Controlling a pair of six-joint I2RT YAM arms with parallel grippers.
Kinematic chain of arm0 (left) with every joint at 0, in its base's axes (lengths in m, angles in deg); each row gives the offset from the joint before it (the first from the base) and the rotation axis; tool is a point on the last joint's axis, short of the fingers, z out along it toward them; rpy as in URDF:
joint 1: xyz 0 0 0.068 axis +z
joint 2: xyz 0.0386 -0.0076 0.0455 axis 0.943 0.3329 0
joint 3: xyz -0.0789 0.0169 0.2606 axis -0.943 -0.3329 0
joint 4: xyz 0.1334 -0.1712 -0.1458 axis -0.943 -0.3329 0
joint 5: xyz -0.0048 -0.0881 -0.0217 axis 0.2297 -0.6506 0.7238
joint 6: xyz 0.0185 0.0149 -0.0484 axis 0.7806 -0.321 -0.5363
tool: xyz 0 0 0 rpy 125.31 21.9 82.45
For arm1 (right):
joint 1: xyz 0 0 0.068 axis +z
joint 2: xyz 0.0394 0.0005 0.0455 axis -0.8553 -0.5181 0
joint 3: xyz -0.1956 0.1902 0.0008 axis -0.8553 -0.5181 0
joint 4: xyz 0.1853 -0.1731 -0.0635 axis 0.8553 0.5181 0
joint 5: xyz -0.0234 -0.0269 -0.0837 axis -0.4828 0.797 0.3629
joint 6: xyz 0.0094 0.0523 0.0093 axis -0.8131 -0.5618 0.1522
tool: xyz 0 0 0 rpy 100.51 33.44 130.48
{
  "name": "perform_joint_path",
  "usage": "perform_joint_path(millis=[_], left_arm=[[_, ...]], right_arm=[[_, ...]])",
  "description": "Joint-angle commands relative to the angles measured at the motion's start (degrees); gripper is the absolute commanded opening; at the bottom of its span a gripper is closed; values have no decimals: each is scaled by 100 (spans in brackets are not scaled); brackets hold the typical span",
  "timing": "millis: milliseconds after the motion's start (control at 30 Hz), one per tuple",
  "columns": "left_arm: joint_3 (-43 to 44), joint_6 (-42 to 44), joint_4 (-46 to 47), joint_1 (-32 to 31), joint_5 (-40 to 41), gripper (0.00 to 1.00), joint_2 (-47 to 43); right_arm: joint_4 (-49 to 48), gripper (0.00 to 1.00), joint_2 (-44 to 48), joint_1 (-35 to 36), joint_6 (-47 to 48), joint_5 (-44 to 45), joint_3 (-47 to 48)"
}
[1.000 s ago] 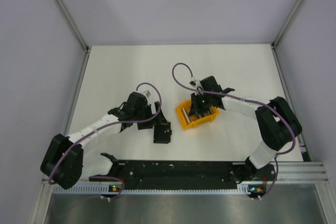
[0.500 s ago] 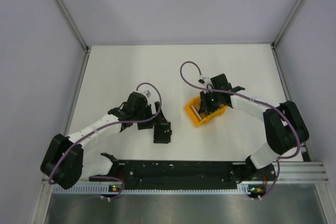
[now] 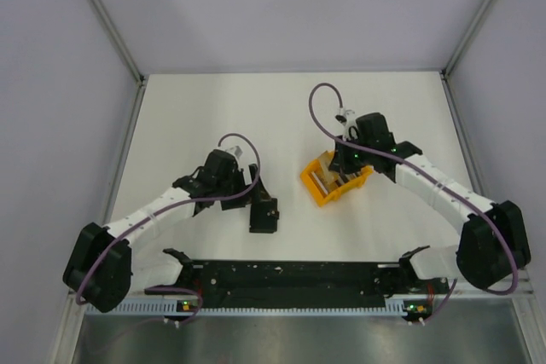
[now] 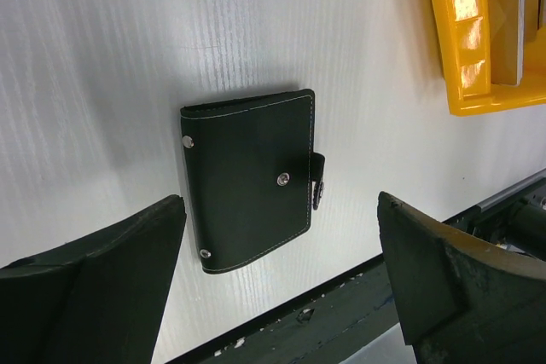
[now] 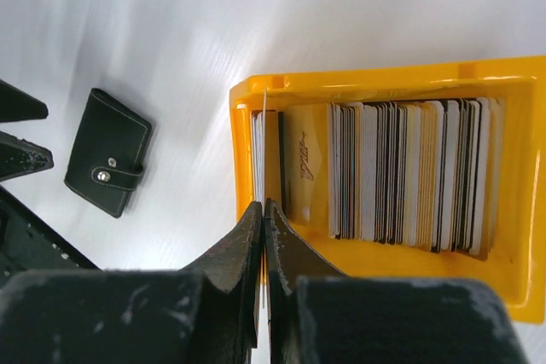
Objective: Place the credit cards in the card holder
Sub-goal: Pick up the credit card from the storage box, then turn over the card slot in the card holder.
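Card holder [image 4: 247, 181] is lying flat on the table [image 3: 196, 117], folded shut, with its strap wrapping the right-hand edge and sitting unsnapped. In the left wrist view its long axis is running up and down the frame, spine to the left, strap to the right. The left gripper [image 4: 279, 206] is hovering directly over it with the fingers [image 4: 111, 270] spread wide, one to each side, touching nothing. The spread is lying across the holder's short axis.

The right gripper [image 5: 264, 206] is hanging over the left end of the orange bin [image 5: 384, 87]. Its fingers are pressing together on a thin pale edge, judged to be a single card [image 5: 265, 151] held edge-on. The credit cards [image 5: 409, 172] are standing packed on edge in a row along the bin, a gap separating them from the left end.

Governing relation: from the right gripper, the holder is lying off to the robot's left and nearer the arm bases, well apart from the bin on bare table. The left arm is plainly the nearer one.

Judgement: the holder is offering no open pocket. The strap is already undone, but the cover is needing folding back before any card can enter, and the left arm is best placed for that. Risks: the thin card twisting in the pinch, and the holder sliding on the smooth table.
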Motion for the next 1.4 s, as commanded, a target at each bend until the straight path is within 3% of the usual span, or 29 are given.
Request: perform_joint_path(millis=[0, 133, 267, 333, 400, 533, 667, 867, 1367], left_arm=[[113, -23, -147, -22, 470, 98, -349], [121, -181, -463, -13, 1067, 98, -604], [218, -479, -1025, -22, 1919, 98, -876], [262, -576, -1306, -22, 2244, 98, -973], [288, -734, -1587, -22, 2535, 98, -1061], [253, -989, -1878, -13, 2913, 98, -1254], [210, -1226, -2177, 4, 3229, 98, -1509], [8, -1578, -2538, 40, 3599, 99, -1957], [-28, -1623, -2925, 84, 3661, 98, -2098]], right_arm=[[35, 0, 516, 248, -792, 850, 172], [360, 0, 683, 1003, -1486, 2071, 382], [1079, 0, 552, 1724, -2856, 3590, 664], [1204, 0, 456, 2348, -2965, 4505, 778], [1319, 0, 262, 2788, -3157, 4860, 962], [1039, 0, -125, 3185, -3378, 4458, 1113], [82, 0, -187, 3212, -3667, 3081, 648], [-657, 0, -538, 3361, -3598, 2419, 585], [-694, 0, -1891, 3959, -3536, 2347, 1306]])
